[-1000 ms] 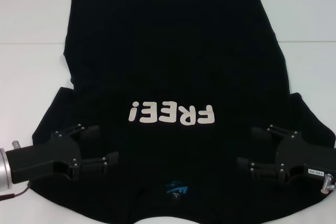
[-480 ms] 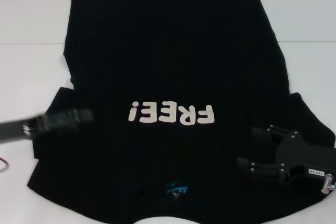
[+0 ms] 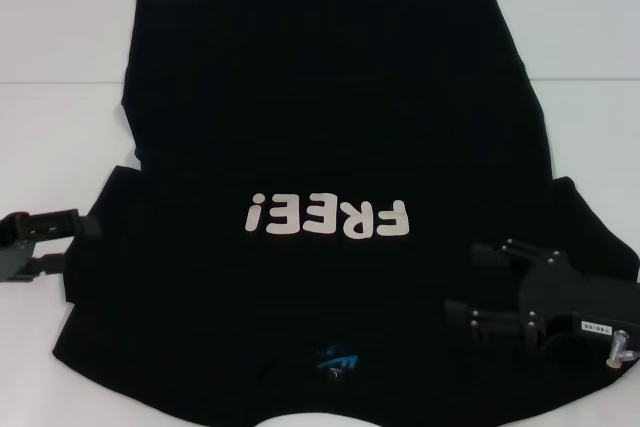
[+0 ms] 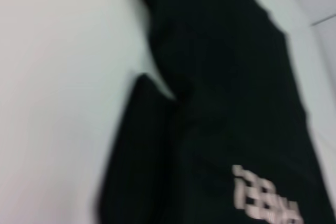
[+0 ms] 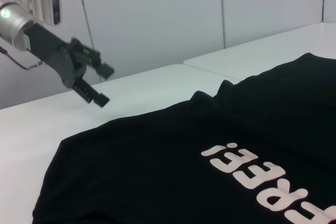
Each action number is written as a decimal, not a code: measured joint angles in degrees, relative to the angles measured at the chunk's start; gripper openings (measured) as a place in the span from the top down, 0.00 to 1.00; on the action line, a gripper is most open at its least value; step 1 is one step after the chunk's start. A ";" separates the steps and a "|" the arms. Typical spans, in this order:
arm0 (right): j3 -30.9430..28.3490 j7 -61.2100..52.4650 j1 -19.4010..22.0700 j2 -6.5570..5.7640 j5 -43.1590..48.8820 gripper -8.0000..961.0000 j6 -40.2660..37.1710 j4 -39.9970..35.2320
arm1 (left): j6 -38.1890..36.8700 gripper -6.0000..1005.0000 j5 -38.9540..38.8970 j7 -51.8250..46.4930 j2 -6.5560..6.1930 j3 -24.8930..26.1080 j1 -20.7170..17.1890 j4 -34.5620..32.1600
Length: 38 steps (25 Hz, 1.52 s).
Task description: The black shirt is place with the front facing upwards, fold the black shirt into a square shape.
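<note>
The big black short-sleeved cloth T-shirt [image 3: 330, 127] lies flat on the white table [image 3: 60, 37], white "FREE!" lettering [image 3: 328, 217] up, with nothing lying on top of it. The left gripper [image 3: 55, 237] sits at 9 o'clock off the sleeve, fingers spread (partly cropped). The right gripper [image 3: 478, 282] hovers over the 4 o'clock corner, fingers parted, holding nothing.

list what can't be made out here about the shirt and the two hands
- Black shirt: collar edge cut off by the head view's bottom edge; its right shoulder is covered by the right hand.
- Blue logo: too small to read in the head view.
- Left hand: mostly cut off by the head view's left edge; shown whole only in the right wrist view.
- Left wrist view: blurred, lettering smeared and cut off.
</note>
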<state>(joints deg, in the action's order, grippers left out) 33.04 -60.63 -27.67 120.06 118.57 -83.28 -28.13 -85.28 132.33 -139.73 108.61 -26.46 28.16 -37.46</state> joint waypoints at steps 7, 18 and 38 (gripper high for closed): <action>0.00 -0.17 -0.09 0.00 -0.01 0.04 -0.08 0.01 | 3.44 0.07 3.97 -0.90 -0.11 -0.41 1.33 0.13; 0.01 -0.19 -0.10 -0.02 -0.01 0.04 -0.13 0.72 | 5.88 0.07 6.37 -1.67 0.04 -0.81 1.94 1.84; 0.00 -0.19 0.08 0.00 0.00 0.04 -0.50 0.71 | 5.90 0.07 6.71 -2.09 -0.26 -0.70 2.42 4.31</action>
<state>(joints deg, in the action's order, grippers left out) 33.05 -60.82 -27.59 120.06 118.56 -83.78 -27.42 -79.39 139.04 -141.82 108.35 -27.15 30.58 -33.14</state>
